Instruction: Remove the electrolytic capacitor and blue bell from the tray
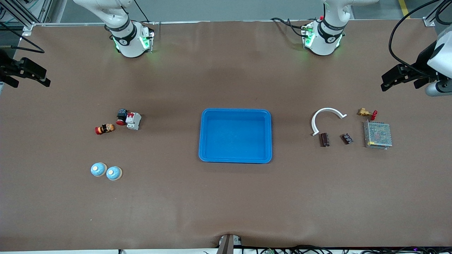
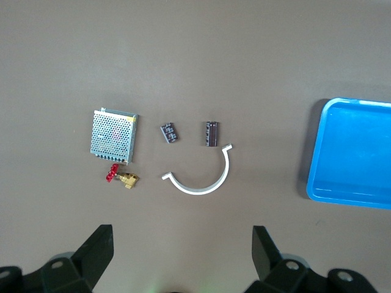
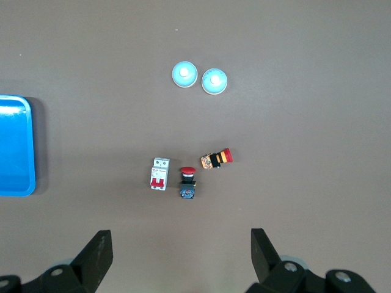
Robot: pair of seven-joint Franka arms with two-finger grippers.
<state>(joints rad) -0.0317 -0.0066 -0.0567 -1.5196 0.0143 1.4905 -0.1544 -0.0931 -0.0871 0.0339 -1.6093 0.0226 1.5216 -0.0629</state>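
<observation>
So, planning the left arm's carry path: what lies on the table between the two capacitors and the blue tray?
Nothing: in the front view only bare tabletop separates the capacitors from the blue tray. The white curved piece sits just farther from the camera than the capacitors.

Even, diffuse overhead light on the brown table [image 1: 226, 197], faint soft shadows, no glare, all views sharp.

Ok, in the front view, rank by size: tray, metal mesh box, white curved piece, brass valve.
1. tray
2. white curved piece and metal mesh box: similar extent, too close to rank
3. brass valve
</observation>
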